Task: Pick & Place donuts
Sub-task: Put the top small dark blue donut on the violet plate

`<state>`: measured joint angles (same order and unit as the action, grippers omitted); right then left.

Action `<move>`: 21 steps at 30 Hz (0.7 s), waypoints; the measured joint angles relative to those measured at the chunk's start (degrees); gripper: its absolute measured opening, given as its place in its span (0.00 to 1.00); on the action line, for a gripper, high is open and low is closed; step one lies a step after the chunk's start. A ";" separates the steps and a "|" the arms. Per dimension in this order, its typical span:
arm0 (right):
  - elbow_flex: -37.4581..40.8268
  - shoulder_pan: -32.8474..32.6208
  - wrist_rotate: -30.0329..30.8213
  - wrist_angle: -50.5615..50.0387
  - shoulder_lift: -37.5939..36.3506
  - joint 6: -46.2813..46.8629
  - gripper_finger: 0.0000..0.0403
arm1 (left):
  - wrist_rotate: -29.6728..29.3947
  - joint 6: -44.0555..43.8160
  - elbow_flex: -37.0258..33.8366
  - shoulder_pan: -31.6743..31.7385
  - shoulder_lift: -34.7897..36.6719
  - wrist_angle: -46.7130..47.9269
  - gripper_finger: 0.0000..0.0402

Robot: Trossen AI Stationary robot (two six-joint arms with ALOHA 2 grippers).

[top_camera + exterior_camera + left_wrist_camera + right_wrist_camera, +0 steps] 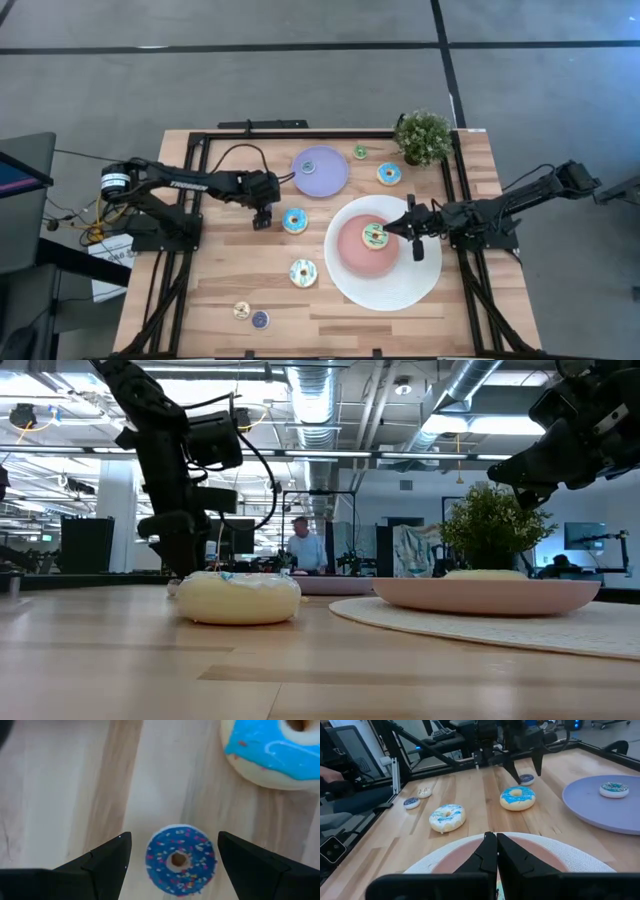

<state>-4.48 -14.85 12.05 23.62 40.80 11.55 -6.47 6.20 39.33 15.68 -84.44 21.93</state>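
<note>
Tiny donut [181, 860]: dark blue icing with sprinkles, lying flat on the wooden table [210, 290] (just beside a larger blue donut [295, 220]).
Left wrist view only: that tiny donut sits between the left gripper [172, 855]'s spread fingers, untouched.
Left gripper pose: pointing down.
Right gripper [496, 851]: fingers pressed together, above the white plate [410, 290].

Blue-iced donut [295, 221] flat on wood near tiny blue sprinkled one [181, 860]; pale streaked donut [303, 272] closer to front; striped donut [375, 236] on pink plate centre.
</note>
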 joint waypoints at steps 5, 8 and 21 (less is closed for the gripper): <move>-0.01 0.00 0.02 0.00 0.00 -0.02 0.00 | 1.13 -0.06 0.00 0.53 0.00 0.80 0.72; -0.01 0.00 0.03 0.00 0.00 -0.04 0.00 | 1.63 -0.84 0.00 0.55 0.00 2.12 0.72; -0.01 0.00 0.02 0.01 0.00 -0.07 0.00 | 1.64 -1.11 -0.33 0.55 0.02 2.80 0.71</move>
<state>-4.49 -14.85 12.08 23.63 40.80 11.49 -4.83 5.08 39.00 16.23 -84.42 24.73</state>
